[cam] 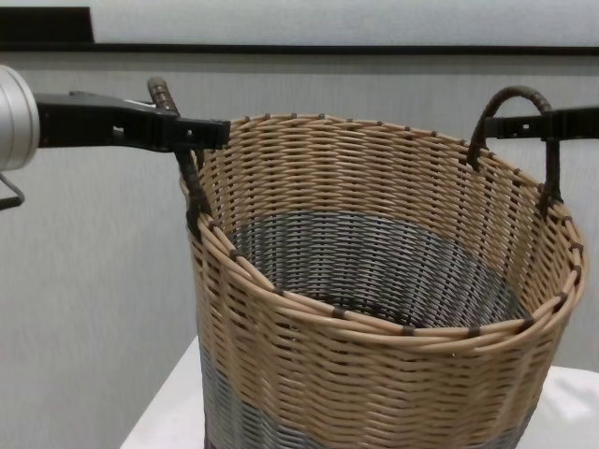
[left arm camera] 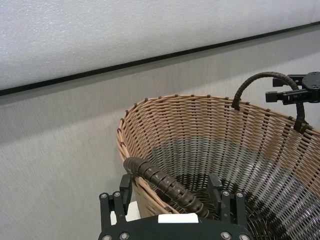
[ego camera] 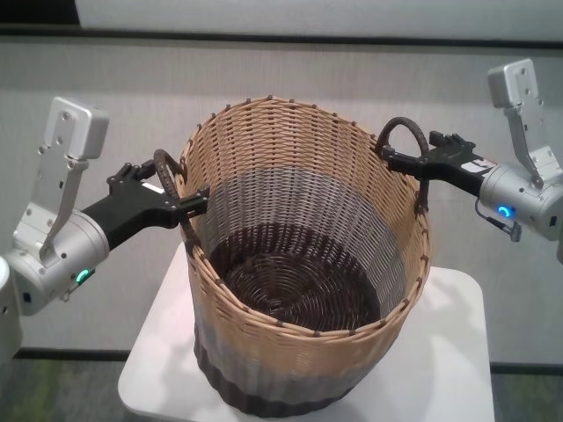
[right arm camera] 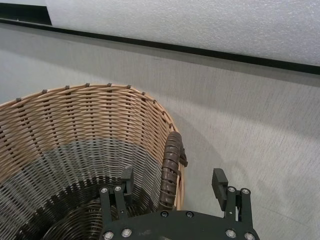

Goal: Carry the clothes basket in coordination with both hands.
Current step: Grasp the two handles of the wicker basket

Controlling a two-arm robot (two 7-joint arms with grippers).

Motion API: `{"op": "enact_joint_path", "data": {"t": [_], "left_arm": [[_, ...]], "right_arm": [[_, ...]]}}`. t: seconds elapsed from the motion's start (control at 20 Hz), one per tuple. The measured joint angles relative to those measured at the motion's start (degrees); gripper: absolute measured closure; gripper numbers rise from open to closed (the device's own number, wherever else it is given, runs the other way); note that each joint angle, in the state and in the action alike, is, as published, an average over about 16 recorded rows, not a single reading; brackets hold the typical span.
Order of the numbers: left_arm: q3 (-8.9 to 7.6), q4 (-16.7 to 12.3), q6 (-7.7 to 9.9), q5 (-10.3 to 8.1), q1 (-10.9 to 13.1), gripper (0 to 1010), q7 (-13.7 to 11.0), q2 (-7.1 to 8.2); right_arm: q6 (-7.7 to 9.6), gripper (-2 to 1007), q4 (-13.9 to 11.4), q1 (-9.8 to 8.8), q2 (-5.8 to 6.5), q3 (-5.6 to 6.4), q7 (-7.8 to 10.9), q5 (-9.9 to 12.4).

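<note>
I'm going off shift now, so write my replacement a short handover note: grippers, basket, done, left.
Left gripper: open, fingers either side of the left handle, not clamped.
Right gripper: open, straddling the right handle.
Clothes basket: upright and empty; its base shows against the white table, contact unclear.
Done: both grippers placed at the handles.
Left: carry it with both arms together.

The clothes basket (ego camera: 303,264) is woven wicker, ribbed and rough, with a matt tan band over grey and dark brown. Its handles (left arm camera: 165,186) are wrapped in dark, slightly shiny strips. The left gripper (ego camera: 198,204) and right gripper (ego camera: 396,158) look like matt black plastic; the arm joints (ego camera: 53,255) are satin silver metal. The table (ego camera: 457,352) is smooth white.
</note>
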Motion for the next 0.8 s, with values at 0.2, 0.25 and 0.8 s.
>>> {"op": "enact_joint_path", "data": {"t": [0.2, 0.25, 0.8], "left_arm": [[0.01, 0.0, 0.07, -0.08, -0.01, 10, 0.0, 0.01], [0.01, 0.0, 0.09, -0.09, -0.01, 10, 0.0, 0.02], [0.05, 0.02, 0.17, -0.18, -0.05, 24, 0.0, 0.03]], "right_arm": [[0.0, 4, 0.0, 0.0, 0.0, 0.0, 0.0, 0.0], [0.0, 5, 0.0, 0.0, 0.0, 0.0, 0.0, 0.0], [0.0, 5, 0.0, 0.0, 0.0, 0.0, 0.0, 0.0]]}}
